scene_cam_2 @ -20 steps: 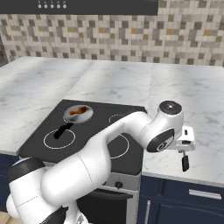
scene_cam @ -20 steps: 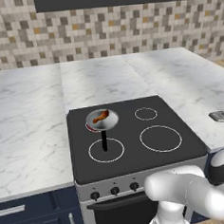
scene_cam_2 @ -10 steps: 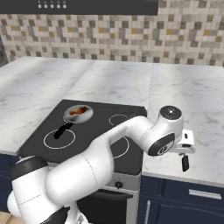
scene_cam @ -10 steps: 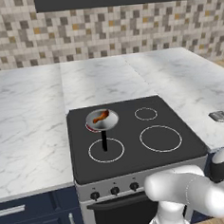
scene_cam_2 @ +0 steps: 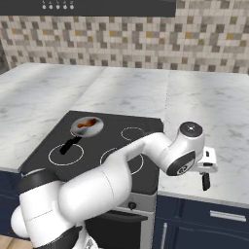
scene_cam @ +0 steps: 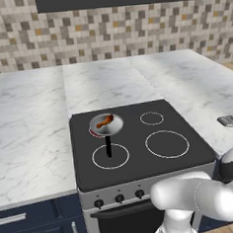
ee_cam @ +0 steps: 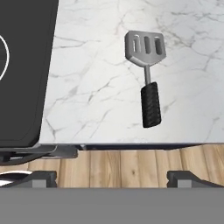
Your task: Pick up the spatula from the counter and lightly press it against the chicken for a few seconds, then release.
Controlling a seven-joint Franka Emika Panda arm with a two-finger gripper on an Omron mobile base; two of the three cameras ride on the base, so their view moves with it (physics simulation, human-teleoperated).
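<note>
A grey slotted spatula with a black ribbed handle lies flat on the marble counter, right of the stove and close to the front edge. Its handle points toward the edge. My gripper hovers above it, open wide, with nothing between the fingertips. The spatula's head shows at the right edge of the left base view, and its dark handle pokes out beside my wrist. The chicken lies in a small pan on the rear left burner.
The black cooktop lies left of the spatula, with the pan's dark handle pointing forward. The counter's front edge drops to a wooden floor. Marble counter runs on both sides of the stove, with a tiled wall behind.
My wrist has sunk slightly lower over the spatula. The spatula, pan and chicken have not moved, and the jaws stay open.
</note>
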